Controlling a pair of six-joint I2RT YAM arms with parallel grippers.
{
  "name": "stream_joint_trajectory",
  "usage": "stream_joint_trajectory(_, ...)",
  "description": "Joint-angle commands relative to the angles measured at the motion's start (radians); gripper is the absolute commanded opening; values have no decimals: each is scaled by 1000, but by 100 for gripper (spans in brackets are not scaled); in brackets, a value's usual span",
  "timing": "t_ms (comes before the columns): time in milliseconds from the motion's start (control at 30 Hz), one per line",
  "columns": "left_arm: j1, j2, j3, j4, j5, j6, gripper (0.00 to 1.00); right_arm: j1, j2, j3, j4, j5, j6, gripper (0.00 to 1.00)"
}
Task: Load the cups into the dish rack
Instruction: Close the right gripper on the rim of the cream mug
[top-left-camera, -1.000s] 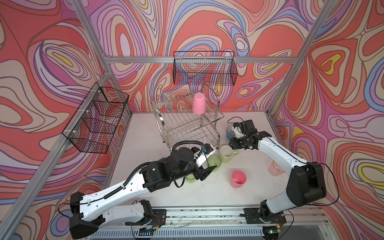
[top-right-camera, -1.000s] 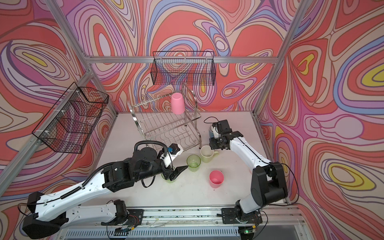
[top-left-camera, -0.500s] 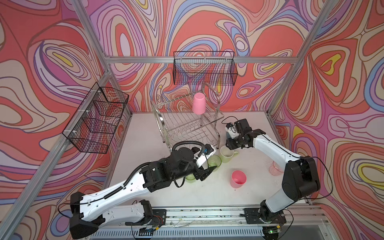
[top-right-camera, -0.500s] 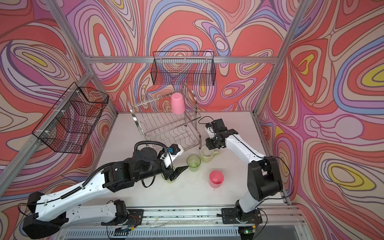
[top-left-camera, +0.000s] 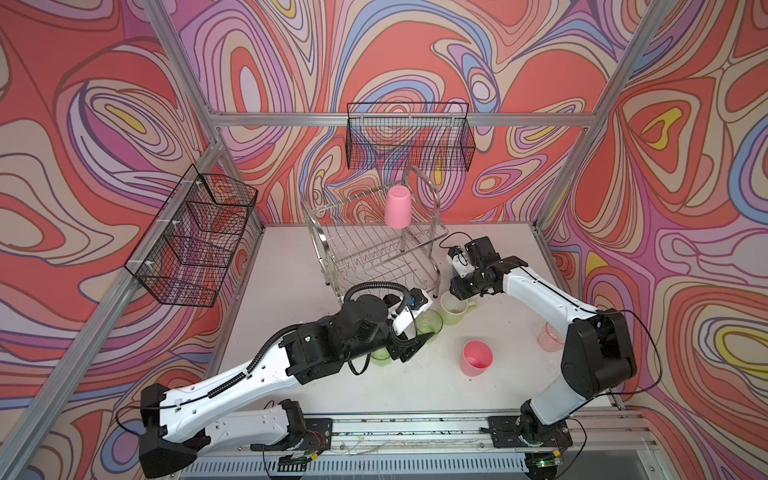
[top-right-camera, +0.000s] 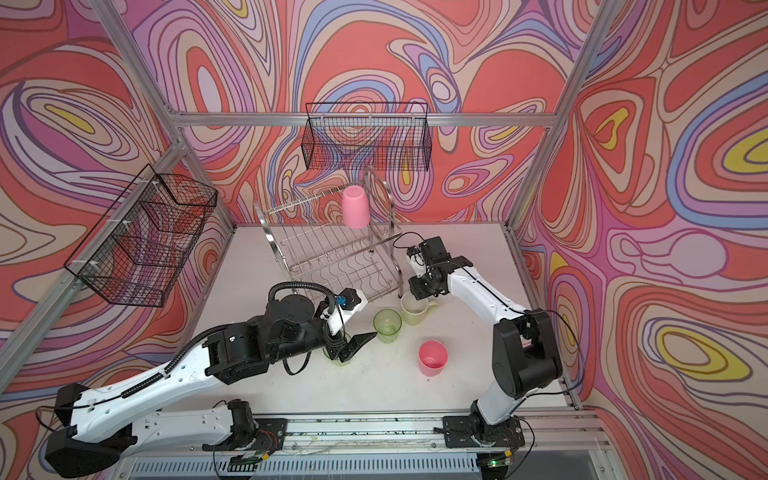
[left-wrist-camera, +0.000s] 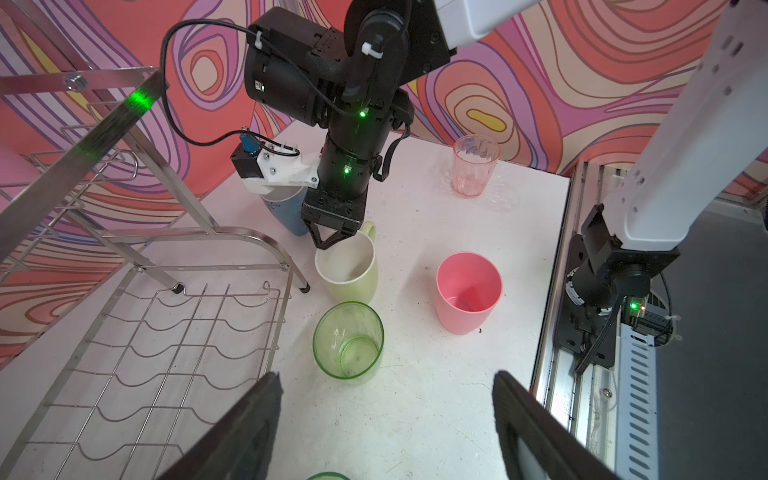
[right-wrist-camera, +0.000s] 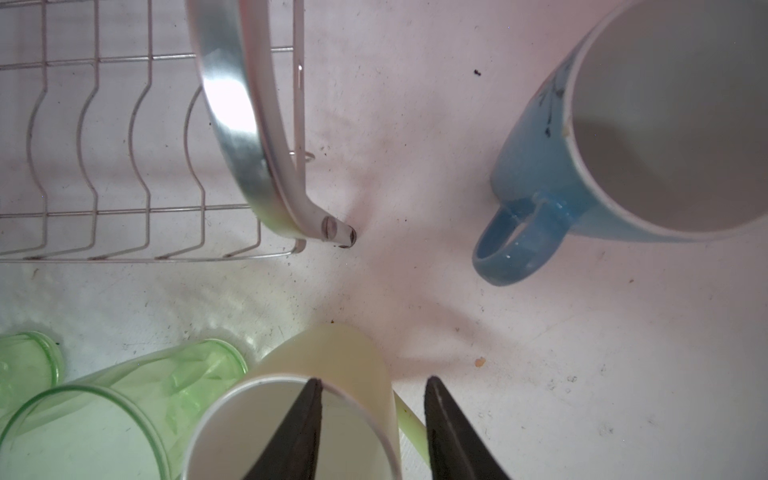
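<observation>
Light was bright and even in both top views, soft shadows on the table; right wrist view ran pinkish, glare blown out on dish rack tube; left wrist view bowed at edges, green glint on rack bar.

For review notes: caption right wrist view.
Right gripper straddling rim of pale-green handled mug beside silver wire dish rack.

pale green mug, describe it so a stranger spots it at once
Find the silver dish rack at the back of the table; by its front right leg stands the pale green mug. It is opaque and handled, unlike the clear green cup beside it, and the right gripper straddles its rim.
</observation>
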Motion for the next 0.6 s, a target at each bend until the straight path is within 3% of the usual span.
stream_joint_trajectory(0, -4, 5, -8, 21, 13, 15, 82, 5, -41, -16, 20, 15, 4, 42)
stream_joint_trajectory(567, -4, 12, -8, 21, 13, 16, 82, 5, 46, 55, -70, 29, -63, 35)
